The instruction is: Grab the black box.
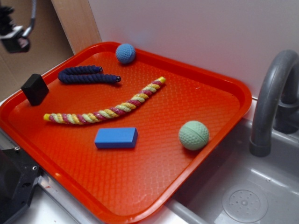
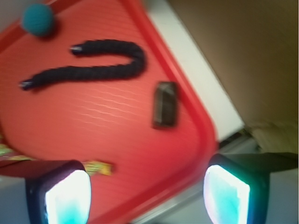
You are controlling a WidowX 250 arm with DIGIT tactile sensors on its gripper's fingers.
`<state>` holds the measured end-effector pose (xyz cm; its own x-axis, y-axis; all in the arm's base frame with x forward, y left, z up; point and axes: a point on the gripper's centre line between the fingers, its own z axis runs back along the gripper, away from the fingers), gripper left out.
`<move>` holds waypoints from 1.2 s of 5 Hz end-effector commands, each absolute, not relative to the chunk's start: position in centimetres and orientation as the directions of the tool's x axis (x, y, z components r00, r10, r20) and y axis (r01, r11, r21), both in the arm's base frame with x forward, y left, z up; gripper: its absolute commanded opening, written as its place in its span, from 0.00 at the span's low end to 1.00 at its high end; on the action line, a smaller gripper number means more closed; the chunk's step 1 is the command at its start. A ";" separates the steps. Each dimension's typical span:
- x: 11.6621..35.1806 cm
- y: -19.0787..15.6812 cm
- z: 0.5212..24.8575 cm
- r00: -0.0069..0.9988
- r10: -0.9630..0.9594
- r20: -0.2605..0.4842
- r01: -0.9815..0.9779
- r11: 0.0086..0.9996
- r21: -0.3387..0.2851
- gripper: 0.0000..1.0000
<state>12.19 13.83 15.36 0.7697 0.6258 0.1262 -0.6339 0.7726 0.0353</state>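
Hovering gripper (image 2: 147, 191) wide open, holding nothing; black box (image 2: 165, 104) at 12 o'clock; probably light, rigid; pinch flat sides.

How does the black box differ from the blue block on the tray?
The black box is matte black and squarish; the blue block is bright blue and longer and flatter. The black box stands tilted against the tray's left rim, while the blue block lies flat on the tray floor nearer the middle. The black box is near the dark blue rope; the blue block lies below the striped rope. Both are plain, unmarked blocks.
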 end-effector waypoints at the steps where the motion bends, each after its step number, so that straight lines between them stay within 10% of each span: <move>1: 9.6 17.4 12.7 0.762 0.635 0.128 -0.639 0.769 -0.016 1.00; 5: 18.3 15.6 4.4 0.805 0.593 0.009 -0.592 0.802 0.078 1.00; 6: 18.4 16.3 2.9 0.801 0.598 -0.012 -0.593 0.796 0.124 0.00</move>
<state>18.88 15.93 2.63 0.8002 0.5985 -0.0381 -0.5912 0.7979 0.1174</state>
